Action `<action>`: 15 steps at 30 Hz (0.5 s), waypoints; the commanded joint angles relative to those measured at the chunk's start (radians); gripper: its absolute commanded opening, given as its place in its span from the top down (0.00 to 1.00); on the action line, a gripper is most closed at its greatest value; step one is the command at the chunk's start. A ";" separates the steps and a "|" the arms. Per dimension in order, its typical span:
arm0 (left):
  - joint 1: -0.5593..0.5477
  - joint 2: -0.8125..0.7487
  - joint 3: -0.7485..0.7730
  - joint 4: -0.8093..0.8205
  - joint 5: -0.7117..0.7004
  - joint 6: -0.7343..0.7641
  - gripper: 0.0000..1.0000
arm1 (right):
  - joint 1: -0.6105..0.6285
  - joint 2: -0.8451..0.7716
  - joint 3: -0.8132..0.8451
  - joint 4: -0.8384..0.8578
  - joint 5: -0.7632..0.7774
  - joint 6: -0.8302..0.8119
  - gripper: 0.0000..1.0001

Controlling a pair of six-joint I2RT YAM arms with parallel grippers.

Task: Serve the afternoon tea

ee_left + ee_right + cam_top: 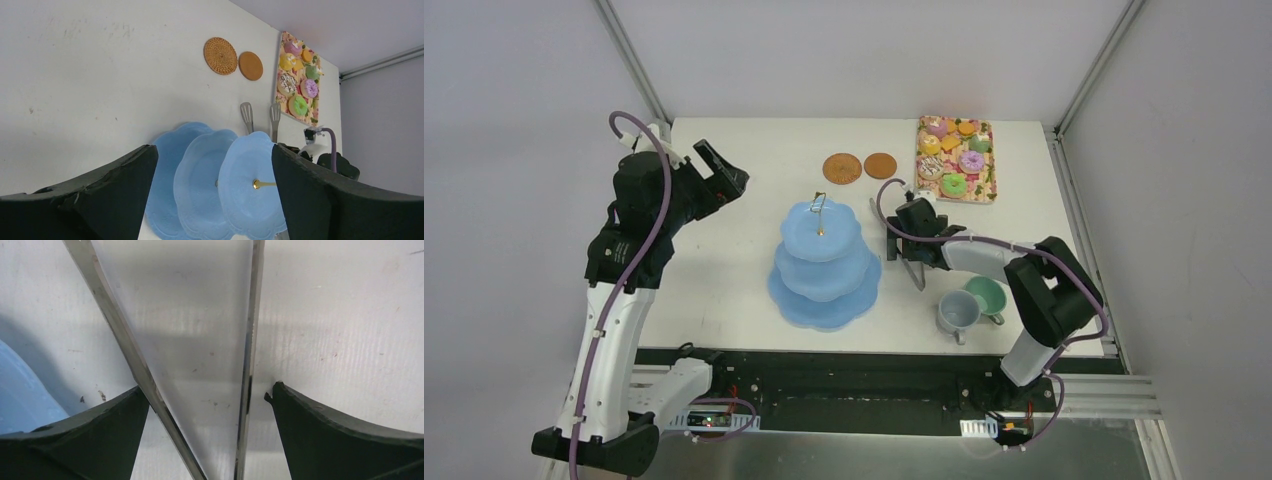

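Note:
The light-blue three-tier stand (822,262) stands mid-table with bare tiers; it also shows in the left wrist view (200,185). Colourful donuts and orange biscuits (954,155) lie on the floral tray at the back right. Two brown coasters (842,168) (880,165) lie behind the stand. The grey-blue cup (957,312) and green cup (986,296) stand at the front right. My right gripper (908,248) is low over the table, open, its fingers straddling the metal tongs (125,340). My left gripper (729,178) is open and empty, raised left of the stand.
The metal tongs (914,270) lie on the table between the stand and the cups, their spoon ends showing in the left wrist view (247,116). The floral tray (990,165) sits near the back right corner. The right arm's elbow hangs just beside the cups.

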 commanded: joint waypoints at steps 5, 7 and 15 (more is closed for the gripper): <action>0.007 -0.054 -0.021 -0.006 0.028 -0.041 0.13 | -0.002 -0.027 -0.050 0.118 -0.018 -0.070 0.18; 0.007 -0.056 -0.024 -0.013 0.034 -0.043 0.13 | -0.002 -0.037 -0.052 0.117 -0.015 -0.065 0.22; 0.007 -0.047 -0.030 0.009 0.045 -0.050 0.14 | -0.004 -0.161 0.090 -0.129 -0.060 -0.022 0.26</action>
